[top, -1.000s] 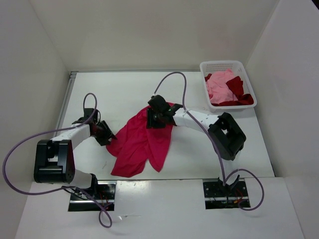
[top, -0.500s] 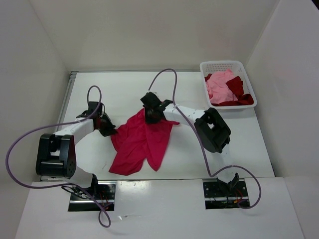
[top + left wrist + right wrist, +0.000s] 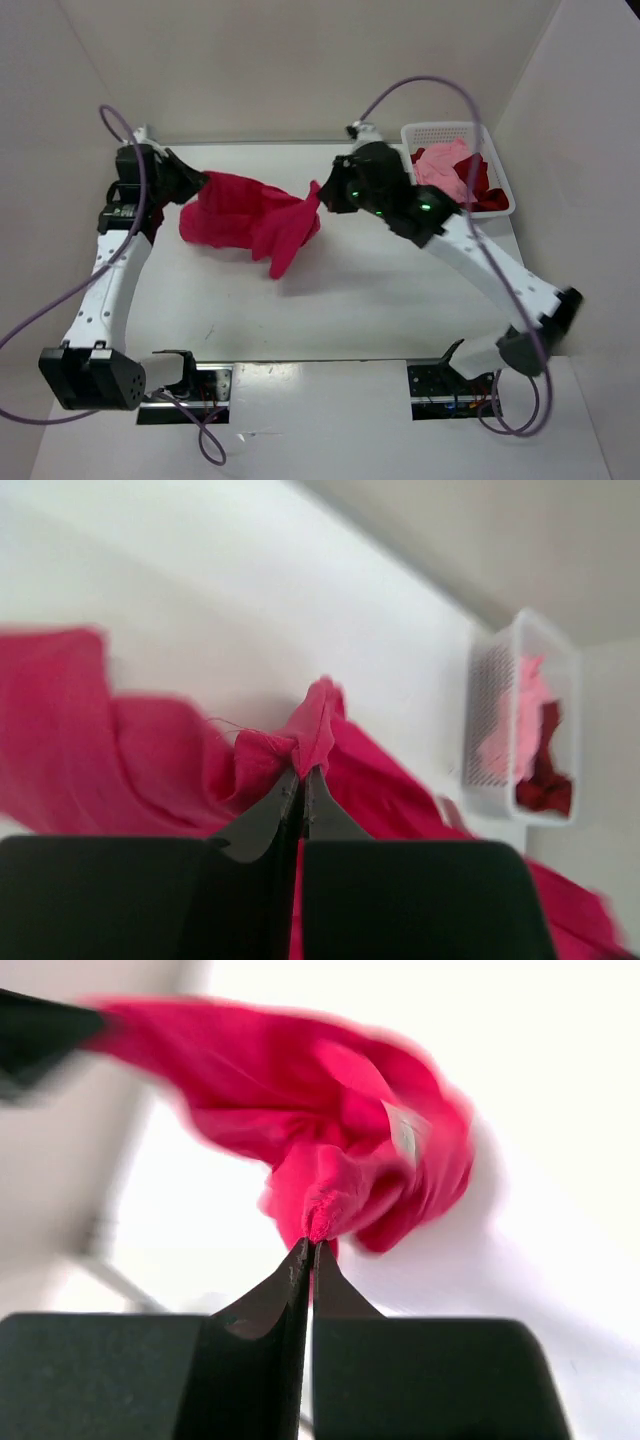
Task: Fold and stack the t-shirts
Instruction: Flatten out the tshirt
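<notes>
Holding the crimson-pink t-shirt [image 3: 250, 215] up above the table [image 3: 350, 290], strung between both arms toward the far side. Pinching one bunched end of it in the left gripper [image 3: 190, 183], jaws clamped tight on a fold of cloth, over the far left part of the table. Pinching the other end in the right gripper [image 3: 322, 197], jaws likewise pressed together on a small wad of fabric, just left of the white lattice basket [image 3: 440, 130]. Sagging through the middle, with a loose flap dangling down nearer the right gripper, perhaps brushing the tabletop, perhaps hanging just clear of it. Showing, through the left wrist camera, both fingertips meeting on a puckered ridge of crimson cloth, the rest of the garment spreading away to either side, the basket standing off to the right beyond it. Showing, through the right wrist camera, a blurred mass of the same cloth trailing away from the closed tips. Lying crumpled in the basket at the far right corner: the pale pink t-shirt [image 3: 440, 170], heaped in the middle, and the dark red t-shirt [image 3: 480, 180], bunched against it, mostly along the right and near walls. Resting well apart from the lifted garment, both of these.
</notes>
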